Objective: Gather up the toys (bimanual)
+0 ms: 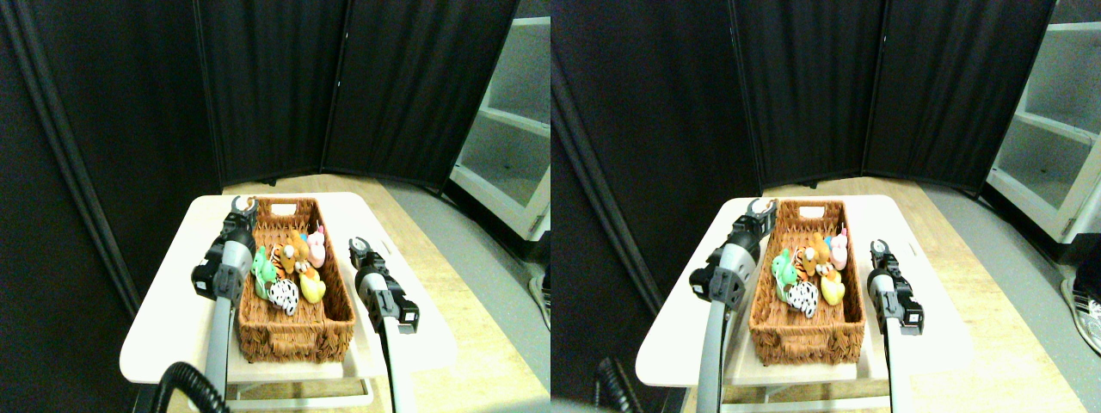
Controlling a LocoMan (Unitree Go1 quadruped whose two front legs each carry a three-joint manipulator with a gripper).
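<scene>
The toys lie together inside the long brown wicker basket [297, 331] on the white table: a green one [263, 274], a striped tiger [282, 255], a brown one [298, 247], a pink one [317, 250], a yellow duck [311, 286] and a white black-spotted one [284, 296]. A bit of blue shows between the brown and pink toys. My left gripper [243, 205] is open, raised beside the basket's far left corner, holding nothing. My right gripper [360, 246] is open just right of the basket's right wall, also holding nothing.
The white table [163, 318] stands before black curtains. A white shelf unit [512, 120] is at the right, beyond a grey floor strip. A black ribbed cable [176, 383] curls at the bottom left by my left limb.
</scene>
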